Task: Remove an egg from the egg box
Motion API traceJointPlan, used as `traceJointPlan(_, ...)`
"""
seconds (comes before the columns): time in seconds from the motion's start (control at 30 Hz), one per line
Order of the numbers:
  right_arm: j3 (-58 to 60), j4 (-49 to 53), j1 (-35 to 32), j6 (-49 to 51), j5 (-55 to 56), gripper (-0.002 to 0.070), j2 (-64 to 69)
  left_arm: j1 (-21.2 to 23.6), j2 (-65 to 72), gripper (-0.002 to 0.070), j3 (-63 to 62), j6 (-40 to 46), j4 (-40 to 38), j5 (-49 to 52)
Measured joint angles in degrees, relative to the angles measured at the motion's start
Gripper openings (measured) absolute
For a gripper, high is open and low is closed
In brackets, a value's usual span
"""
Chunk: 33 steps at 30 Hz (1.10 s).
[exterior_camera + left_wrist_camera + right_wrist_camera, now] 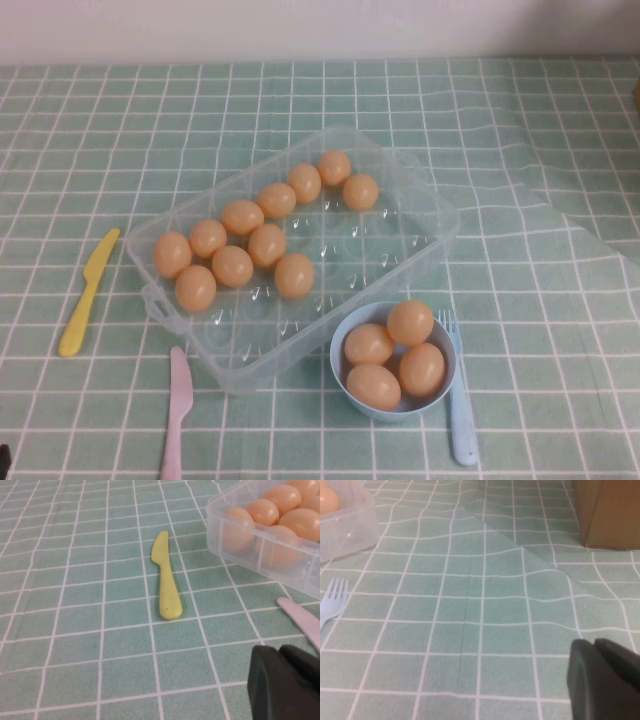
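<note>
Eleven eggs sit in the egg box (420,235), crowded toward its left and far side; four more lie in the light-blue bowl (340,350). Nearest the left arm is the egg (195,288) at the box's near-left corner. Neither arm reaches into the high view. The left gripper (285,680) hangs low near the yellow knife (167,580), the egg box ahead of it; the right gripper (605,675) hovers over bare cloth beside the blue fork (331,602). Both grippers' fingers look pressed together.
</note>
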<state>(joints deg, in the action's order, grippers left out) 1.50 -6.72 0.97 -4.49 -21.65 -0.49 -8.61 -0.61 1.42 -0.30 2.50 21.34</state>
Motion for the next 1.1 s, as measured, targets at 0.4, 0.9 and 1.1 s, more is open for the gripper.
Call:
traceJointPlan(0.4,0.0,0.0,0.0,0.0,0.0,-0.0018,0.0,0.0,0.0,-0.0005,0.0,0.0,0.5,0.0)
traceJointPlan(0.9,0.0,0.0,0.0,0.0,0.0,-0.0018,0.0,0.0,0.0,-0.0005,0.0,0.0,0.5,0.0)
traceJointPlan(1.1,0.0,0.0,0.0,0.0,0.0,-0.0018,0.0,0.0,0.0,-0.0005,0.0,0.0,-1.3,-1.5)
